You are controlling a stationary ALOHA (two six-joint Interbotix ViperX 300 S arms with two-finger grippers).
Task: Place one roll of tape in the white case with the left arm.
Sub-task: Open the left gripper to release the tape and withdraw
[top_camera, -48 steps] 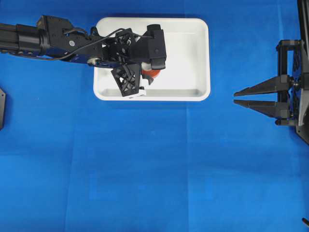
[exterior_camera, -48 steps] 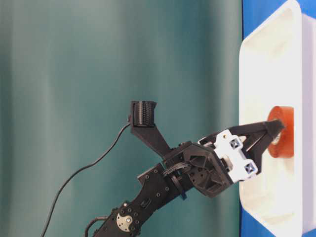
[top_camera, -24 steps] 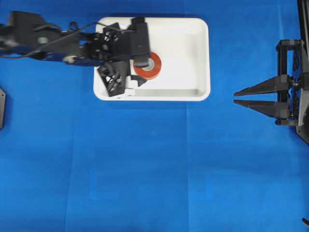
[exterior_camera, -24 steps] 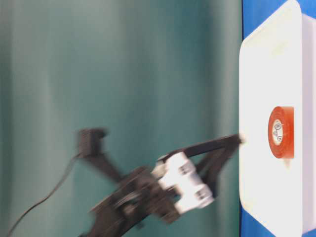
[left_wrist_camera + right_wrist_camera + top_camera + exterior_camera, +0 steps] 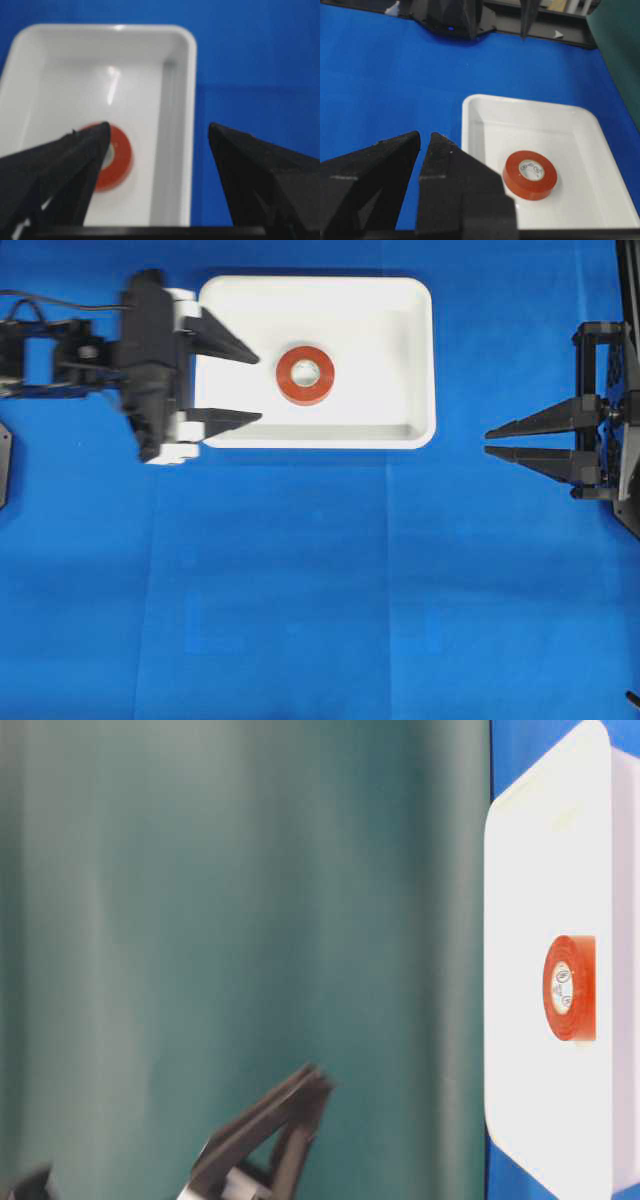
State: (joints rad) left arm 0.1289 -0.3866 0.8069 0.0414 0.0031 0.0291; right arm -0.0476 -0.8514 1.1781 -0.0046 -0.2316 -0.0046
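One small orange-red roll of tape (image 5: 305, 374) with a pale inner core lies flat on the floor of the large shallow white plastic case (image 5: 417, 360), left of the case's middle in the overhead view and clear of every wall; nothing touches it; the case itself rests on the blue bench (image 5: 320, 580), toward the far edge; the left arm's claw (image 5: 258, 388), black with white blocks at the base of its fingers, sits at the case's left short end with its two pointed fingers (image 5: 226, 343) spread wide and holding nothing, the tips reaching just over the rim and stopping short of the roll; in the left wrist view the same fingers (image 5: 75, 150) frame the case (image 5: 182, 125), one overlapping the near edge of the roll (image 5: 119, 159) in the picture, the other out over the blue cover; the table-level view shows the roll (image 5: 570, 987) in the case (image 5: 540, 870) and the claw blurred low in the frame; the right arm's all-black claw (image 5: 486, 441) waits well to the right of the case, its fingers almost together with only a narrow gap between the tips, gripping nothing.
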